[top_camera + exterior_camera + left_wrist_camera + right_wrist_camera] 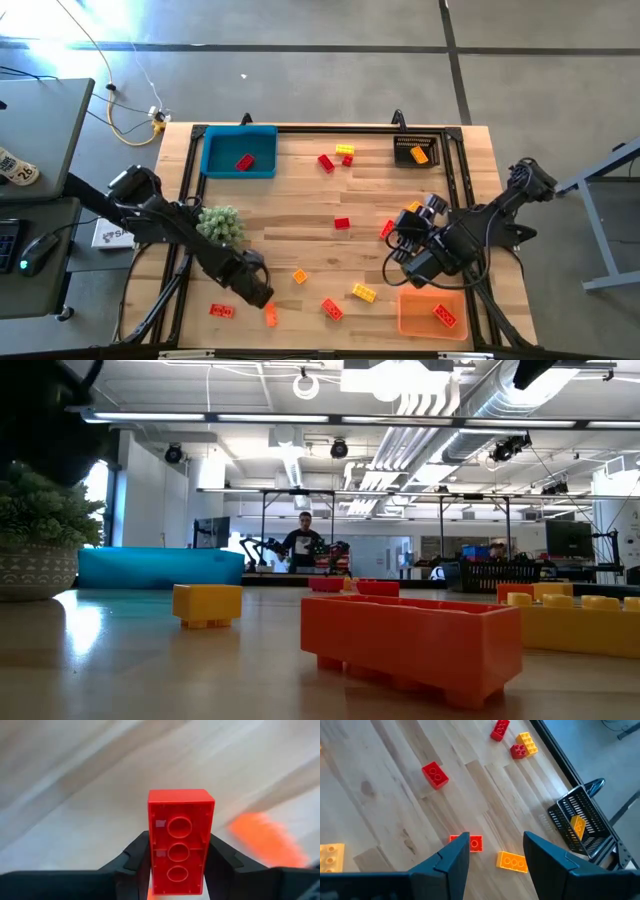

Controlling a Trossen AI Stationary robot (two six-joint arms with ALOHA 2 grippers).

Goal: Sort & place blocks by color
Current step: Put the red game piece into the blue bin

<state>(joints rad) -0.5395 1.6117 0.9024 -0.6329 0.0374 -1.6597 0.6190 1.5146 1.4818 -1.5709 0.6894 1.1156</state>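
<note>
Red studded plastic brick (180, 842) sits clamped between left pincer (178, 865) fingers, hollow underside facing cam, long axis running out along them. Blue plastic bin (239, 152) w/ a red block lies at far worktop (300, 215) corner, left arm's side. Right pincer (495, 855) apart, empty.

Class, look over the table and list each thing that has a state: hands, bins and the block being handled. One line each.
Left hand: shut on the red block, near the table's front edge.
Right hand: open, empty, above the table's right side.
Blue bin: holds one red block.
Black basket: holds one orange block.
Orange bin: holds one red block.
</note>
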